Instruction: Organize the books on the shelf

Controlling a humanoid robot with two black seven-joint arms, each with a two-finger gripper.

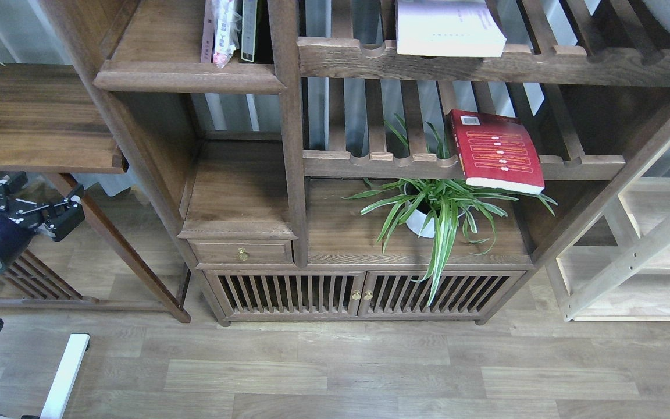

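Note:
The red book (498, 150) with yellow text bands lies flat on the lower slatted rack, its front corner over the rail. The pale white-lavender book (448, 29) lies flat on the upper slatted rack. The yellow-green book is out of view. The shelf (186, 77), a narrow dark-brown compartment with a rounded front lip, is at the upper left and holds some upright volumes (246, 29) and a plastic-wrapped pink item (223, 32). My left gripper (35, 205) hangs low at the left, open and empty, far from the books. My right gripper is out of view.
A potted spider plant (434, 212) stands on the board under the red book. A small drawer (242, 253) and slatted cabinet doors (361, 294) are below. A wide dark board (32, 116) juts out at the left. A pale wooden frame (637, 250) stands at the right.

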